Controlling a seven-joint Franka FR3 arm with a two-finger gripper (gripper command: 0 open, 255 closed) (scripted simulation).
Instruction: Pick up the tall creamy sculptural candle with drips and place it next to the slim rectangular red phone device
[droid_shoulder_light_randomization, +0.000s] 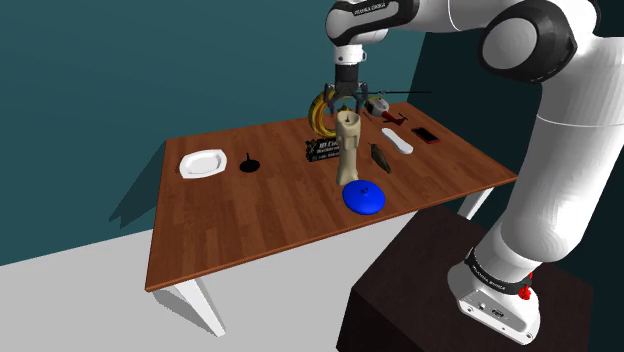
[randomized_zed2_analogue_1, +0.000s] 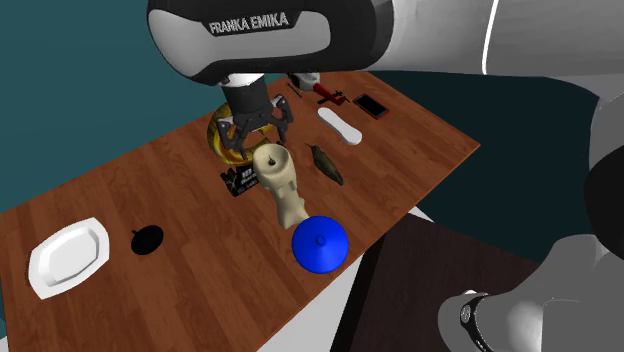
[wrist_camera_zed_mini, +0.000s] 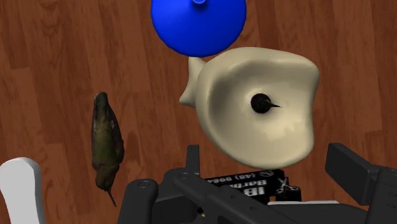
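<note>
The arm (droid_shoulder_light_randomization: 555, 150) rises from the stand (droid_shoulder_light_randomization: 430, 285) at the shoulder view's lower right. It bends at a big joint near that view's top edge and runs level toward its left. There the wrist turns straight down over the wooden counter (droid_shoulder_light_randomization: 250, 215), so the hand hangs vertical.

The jaws point down just above the candle (droid_shoulder_light_randomization: 349, 150), centred over its top. They stand wide. In the wrist view the two fingers (wrist_camera_zed_mini: 355, 173) are apart on either side of the candle's broad cream head, and its dark wick sits roughly midway between them. Neither finger plainly presses on it, so the candle is not clasped.

The candle stands upright with its base on the counter, narrow below and flaring at the top. It is between a black box (droid_shoulder_light_randomization: 322, 150) and a blue disc (droid_shoulder_light_randomization: 364, 196), just beside both. Bananas (droid_shoulder_light_randomization: 320, 112) lie behind the box.

A dark pod (droid_shoulder_light_randomization: 380, 156) lies near the candle on the side toward the phone (droid_shoulder_light_randomization: 426, 134). A white bar (droid_shoulder_light_randomization: 398, 140) lies between the pod and the phone. The red phone is flat near the counter's far corner at the shoulder view's right, well apart from the candle.

A white plate (droid_shoulder_light_randomization: 203, 163) and a small black knob (droid_shoulder_light_randomization: 249, 164) sit toward that view's left, well apart from the hand.
</note>
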